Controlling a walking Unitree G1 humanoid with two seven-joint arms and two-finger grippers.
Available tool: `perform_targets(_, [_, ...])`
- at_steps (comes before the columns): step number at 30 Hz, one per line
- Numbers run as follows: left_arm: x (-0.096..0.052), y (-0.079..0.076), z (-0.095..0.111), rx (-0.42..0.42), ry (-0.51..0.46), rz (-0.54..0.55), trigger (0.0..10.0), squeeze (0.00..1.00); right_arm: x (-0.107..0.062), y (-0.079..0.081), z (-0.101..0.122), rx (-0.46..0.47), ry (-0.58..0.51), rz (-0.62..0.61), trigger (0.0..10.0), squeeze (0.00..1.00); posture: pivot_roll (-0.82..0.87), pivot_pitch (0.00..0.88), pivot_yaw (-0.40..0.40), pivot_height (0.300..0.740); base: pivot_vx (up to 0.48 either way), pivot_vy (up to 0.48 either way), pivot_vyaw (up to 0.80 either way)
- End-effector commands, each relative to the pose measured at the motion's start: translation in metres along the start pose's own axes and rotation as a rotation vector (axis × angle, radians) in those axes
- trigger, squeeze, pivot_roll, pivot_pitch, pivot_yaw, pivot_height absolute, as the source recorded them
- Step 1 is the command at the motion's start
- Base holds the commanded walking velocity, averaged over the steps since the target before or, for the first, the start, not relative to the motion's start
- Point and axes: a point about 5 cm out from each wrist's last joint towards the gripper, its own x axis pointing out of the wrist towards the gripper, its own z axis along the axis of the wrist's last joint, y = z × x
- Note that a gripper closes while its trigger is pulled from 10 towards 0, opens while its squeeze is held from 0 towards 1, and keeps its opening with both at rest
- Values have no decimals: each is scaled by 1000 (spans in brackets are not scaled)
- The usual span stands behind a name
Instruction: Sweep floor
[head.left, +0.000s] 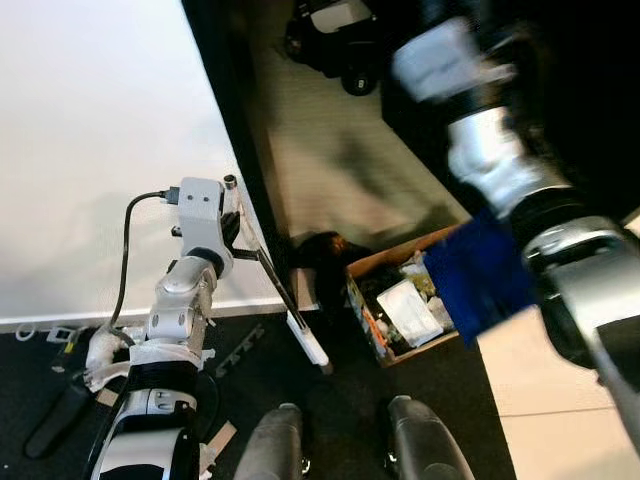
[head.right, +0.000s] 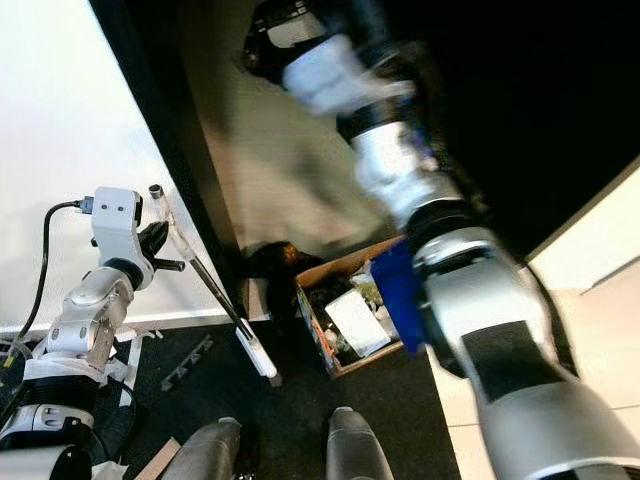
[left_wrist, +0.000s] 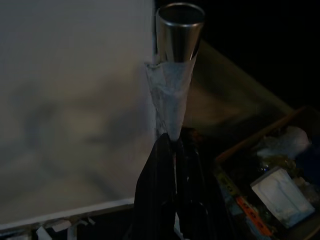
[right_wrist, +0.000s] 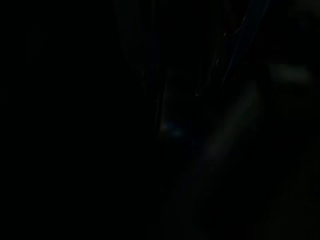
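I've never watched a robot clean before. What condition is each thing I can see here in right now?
Broom handle: tilted, held near its top, lower end on the dark floor.
Left gripper: shut on the broom handle.
Right arm: raised, blurred.
Cardboard box: open, full of clutter.
Dark floor: littered with scraps at the left.

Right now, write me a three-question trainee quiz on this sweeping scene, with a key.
1. True or false: the left claw is shut on the broom handle.
2. What lies in the cardboard box? A) white packets and mixed clutter B) folded towels C) shoes
3. Fill in: the handle's metal top end is wrapped just below in pale ____.

Key: 1 true, as far as the left wrist view shows, with black fingers on either side of the shaft. 2 A. 3 tape.
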Motion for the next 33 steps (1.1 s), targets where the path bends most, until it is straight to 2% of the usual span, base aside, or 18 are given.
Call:
perform_targets(1, [-1, 5, 5, -1, -25, 4, 10000, 0, 12, -24, 3, 75, 34, -75, 10000, 0, 9, 53, 2, 740, 0, 0, 0])
perform_targets(2, [-1, 5, 5, -1, -25, 4, 10000, 0, 12, -24, 3, 75, 34, -75, 10000, 0, 9, 53, 2, 740, 0, 0, 0])
perform_targets(4, [-1, 6, 5, -3, -28, 2, 10000, 0, 22, -74, 2, 140, 49, -210, 10000, 0, 2, 53, 12, 740, 0, 0, 0])
perform_targets(5, [-1, 6, 5, -5, -30, 0, 10000, 0, 25, -91, 2, 176, 51, -245, 10000, 0, 0, 52, 13, 740, 0, 0, 0])
perform_targets(6, [-1, 6, 5, -5, -30, 0, 10000, 0, 25, -91, 2, 176, 51, -245, 10000, 0, 0, 52, 13, 740, 0, 0, 0])
perform_targets(7, [0, 4, 6, -8, -32, -7, 10000, 0, 26, -105, 2, 195, 45, -259, 10000, 0, -2, 52, 16, 740, 0, 0, 0])
perform_targets(10, [1, -1, 7, -20, -43, -40, 10000, 0, 23, -126, -7, 291, 86, -245, 10000, 0, -7, 54, 21, 740, 0, 0, 0])
perform_targets(11, [1, -1, 7, -20, -43, -40, 10000, 0, 23, -126, -7, 291, 86, -245, 10000, 0, -7, 54, 21, 740, 0, 0, 0])
perform_targets(12, [1, -4, 6, -19, -35, -59, 10000, 0, 15, -126, -21, 406, 133, -166, 10000, 0, -9, 55, 22, 740, 0, 0, 0])
perform_targets(13, [1, -4, 6, -19, -35, -59, 10000, 0, 15, -126, -21, 406, 133, -166, 10000, 0, -9, 55, 22, 740, 0, 0, 0])
perform_targets(15, [0, -6, 5, -20, -27, -67, 10000, 0, 5, -120, -32, 451, 145, -80, 10000, 0, -5, 54, 21, 740, 0, 0, 0])
perform_targets(16, [0, -6, 5, -20, -27, -67, 10000, 0, 5, -120, -32, 451, 145, -80, 10000, 0, -5, 54, 21, 740, 0, 0, 0])
perform_targets(17, [0, -9, 4, -27, -24, -67, 10000, 0, -5, -108, -44, 450, 177, -7, 10000, 0, -3, 54, 21, 740, 0, 0, 0])
perform_targets(19, [-1, -11, 3, -29, -21, -68, 10000, 0, -16, -93, -53, 420, 202, 53, 10000, 0, -2, 54, 21, 740, 0, 0, 0])
perform_targets(20, [-1, -11, 3, -29, -21, -68, 10000, 0, -16, -93, -53, 420, 202, 53, 10000, 0, -2, 54, 21, 740, 0, 0, 0])
perform_targets(23, [-1, -13, 2, -45, -17, -60, 10000, 0, -32, -69, -65, 431, 242, 132, 10000, 0, 3, 57, 19, 740, 0, 0, 0])
perform_targets(28, [-3, -15, 2, -55, -22, -67, 10000, 0, -44, -52, -68, 506, 258, 180, 10000, 0, 10, 61, 14, 740, 0, 0, 0])
perform_targets(33, [-4, -16, 3, -59, -23, -66, 10000, 0, -46, -48, -64, 532, 242, 187, 10000, 0, 10, 63, 15, 740, 0, 0, 0])
